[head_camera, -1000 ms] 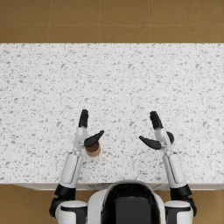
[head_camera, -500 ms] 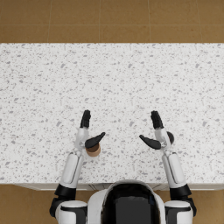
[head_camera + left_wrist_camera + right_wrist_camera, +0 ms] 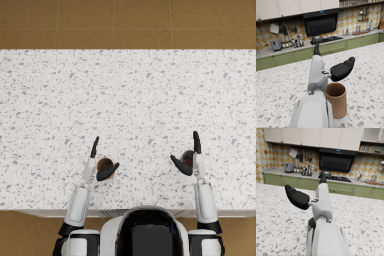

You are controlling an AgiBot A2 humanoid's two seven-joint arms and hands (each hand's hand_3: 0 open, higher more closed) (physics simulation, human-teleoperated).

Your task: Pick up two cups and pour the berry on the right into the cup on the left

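Note:
A brown cup (image 3: 104,165) stands upright on the speckled counter (image 3: 130,100), close beside my left hand (image 3: 99,163). In the left wrist view the brown cup (image 3: 336,100) looks empty and sits under the thumb (image 3: 342,69) of my left hand (image 3: 328,67), untouched. A dark grey cup (image 3: 187,158) with something red inside stands against my right hand (image 3: 190,156). The right wrist view shows only a sliver of that grey cup (image 3: 310,229) behind the forearm, below my right hand (image 3: 309,194). Both hands have fingers straight and thumbs spread, holding nothing.
The counter's near edge (image 3: 50,212) runs just in front of both cups. Brown tiled floor (image 3: 125,22) lies beyond the far edge. The wrist views show green kitchen cabinets (image 3: 331,47) and a range hood over a hob in the background.
The head view has not shifted. Both hands have sunk toward the counter and now sit right beside their cups; the grey cup shows by the right hand.

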